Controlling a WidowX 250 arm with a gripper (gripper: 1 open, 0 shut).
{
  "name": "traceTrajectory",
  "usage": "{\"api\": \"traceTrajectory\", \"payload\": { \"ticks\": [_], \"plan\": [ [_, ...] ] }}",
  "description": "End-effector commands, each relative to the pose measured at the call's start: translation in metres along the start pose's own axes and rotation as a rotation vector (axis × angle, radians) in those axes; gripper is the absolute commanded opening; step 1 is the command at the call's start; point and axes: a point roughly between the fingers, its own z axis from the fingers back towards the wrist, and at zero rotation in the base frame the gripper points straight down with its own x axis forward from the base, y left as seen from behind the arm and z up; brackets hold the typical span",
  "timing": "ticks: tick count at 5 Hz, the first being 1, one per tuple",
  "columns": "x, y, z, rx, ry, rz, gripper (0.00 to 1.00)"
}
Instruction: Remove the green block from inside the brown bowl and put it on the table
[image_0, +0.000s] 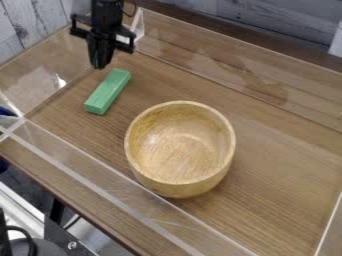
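A black robot gripper (102, 60) hangs above the far left corner of the wood-grain counter (267, 120), pointing steeply down with its jaws drawn closed on nothing. Its tip stands just above the far end of the green block (108, 91); whether the two touch cannot be told from this view. The block, a small flat bright-green bar, lies flat on the counter near the left edge, its long side running diagonally from the near left toward the far right. It rests outside the brown bowl (181, 148) and well apart from it. The round, thick-rimmed wooden bowl sits upright near the middle of the counter, closer to the near edge, its pale grained inside bare. Low clear acrylic walls (80, 180) border the counter, with glare catching on the left wall and near the left corner. Behind the far left corner, pale planked boards (30, 25) show beyond the wall.
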Motion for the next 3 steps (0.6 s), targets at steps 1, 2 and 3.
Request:
{"api": "traceTrajectory", "payload": {
  "ticks": [1,2,3],
  "plan": [
    [0.009,0.007,0.003,0.057,-0.049,-0.002,0.0],
    [0.013,0.003,-0.007,0.1,-0.046,-0.019,0.0],
    [0.018,-0.004,-0.01,0.09,-0.056,-0.034,0.0]
  ]
}}
